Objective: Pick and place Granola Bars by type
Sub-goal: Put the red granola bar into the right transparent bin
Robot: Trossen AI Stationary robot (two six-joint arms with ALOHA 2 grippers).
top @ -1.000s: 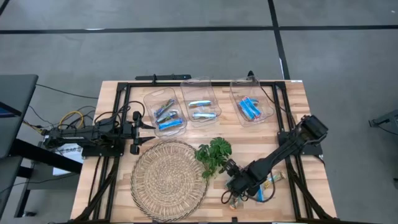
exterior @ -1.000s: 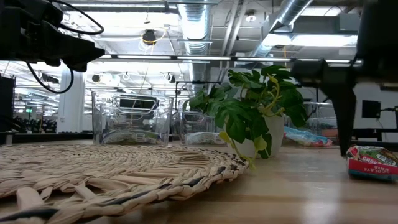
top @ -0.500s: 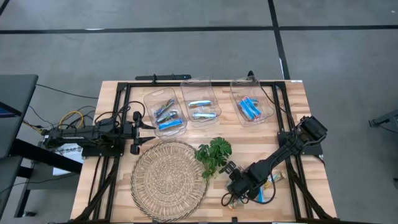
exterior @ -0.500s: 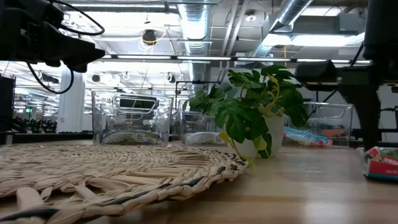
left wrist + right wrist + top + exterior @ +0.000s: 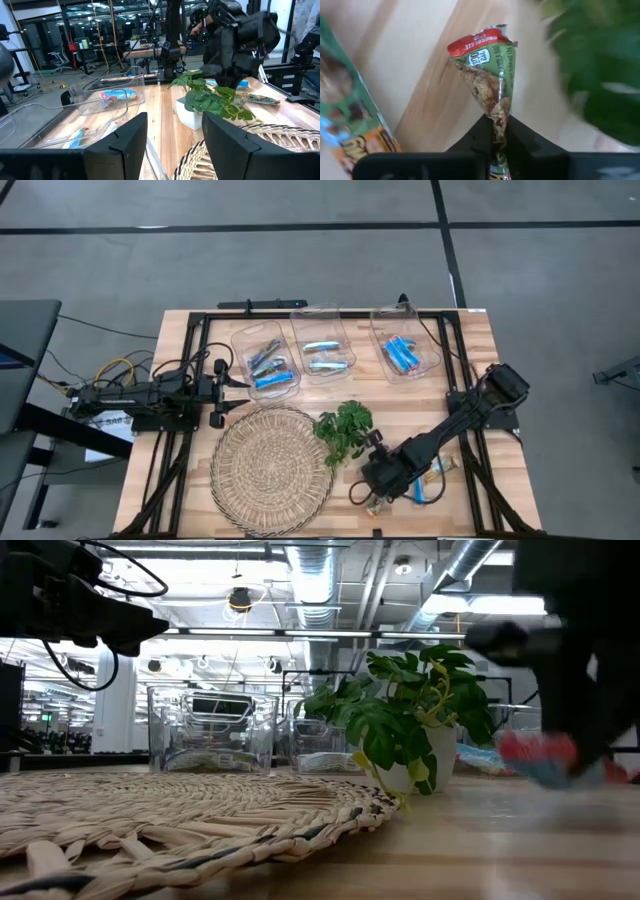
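Granola bars sit in several places: a green-and-red wrapped bar is pinched at one end between the closed fingers of the right gripper, at the near right part of the wooden table, just beside the green leafy plant. In the low view that bar shows as a red and blue blur under the dark arm. A few more bars lie on the table close to the right gripper, one of them with an orange and green wrapper. Along the far side stand three clear bins: the left bin holds blue-and-silver bars, the middle bin holds silvery ones, and the right bin holds bright blue ones. A round woven mat lies at the near centre, left of the plant. The left gripper waits at the table's left edge near the left bin, its fingers spread apart and holding nothing.
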